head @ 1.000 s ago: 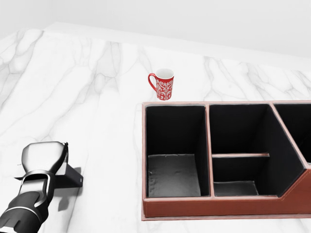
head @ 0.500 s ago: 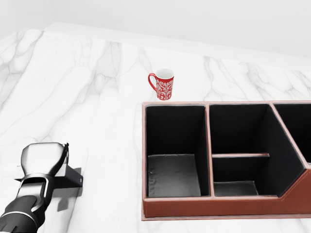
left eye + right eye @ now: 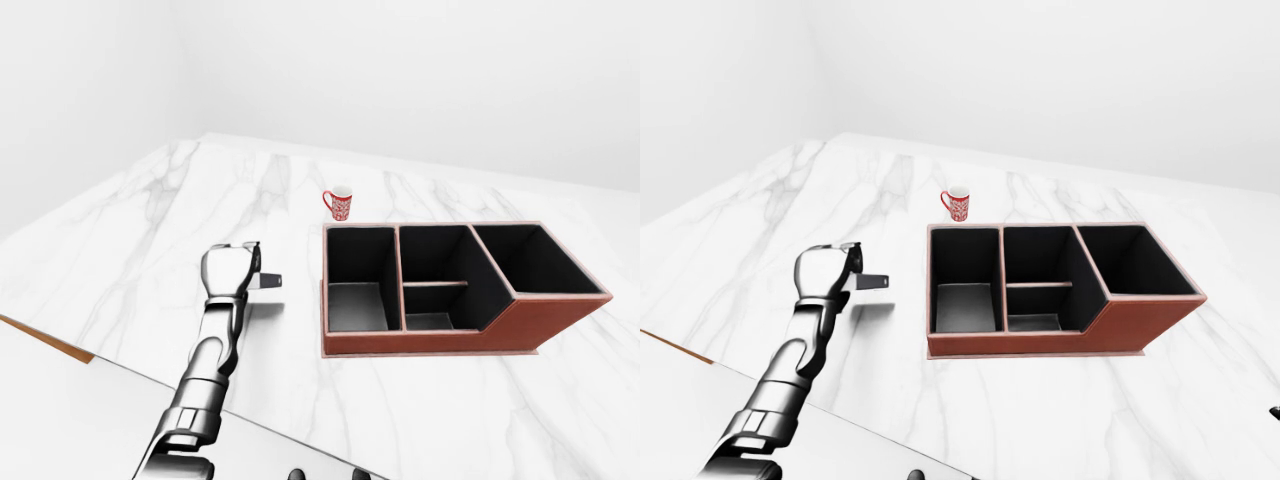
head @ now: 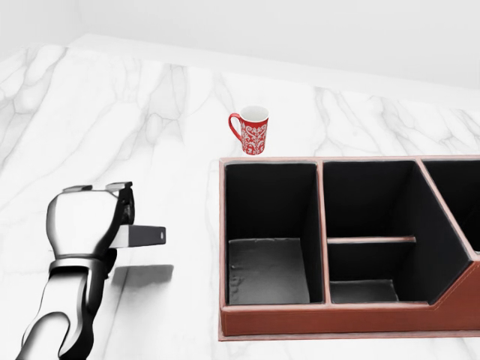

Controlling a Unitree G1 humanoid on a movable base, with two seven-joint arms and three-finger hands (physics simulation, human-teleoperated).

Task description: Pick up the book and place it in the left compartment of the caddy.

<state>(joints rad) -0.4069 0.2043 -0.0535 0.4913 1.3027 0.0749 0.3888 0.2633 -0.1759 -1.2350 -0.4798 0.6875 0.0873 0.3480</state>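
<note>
Counter carries all items. Caddy sits at right of head view, standing on the counter; its left compartment is nearest the view's centre, a divided middle compartment to its right, a third compartment at far right. Mug stands on the counter just above the caddy's upper left corner, apart from it. Left hand lies left of the caddy, raised off the counter, with the book held at its right side, well apart from the caddy wall.
</note>
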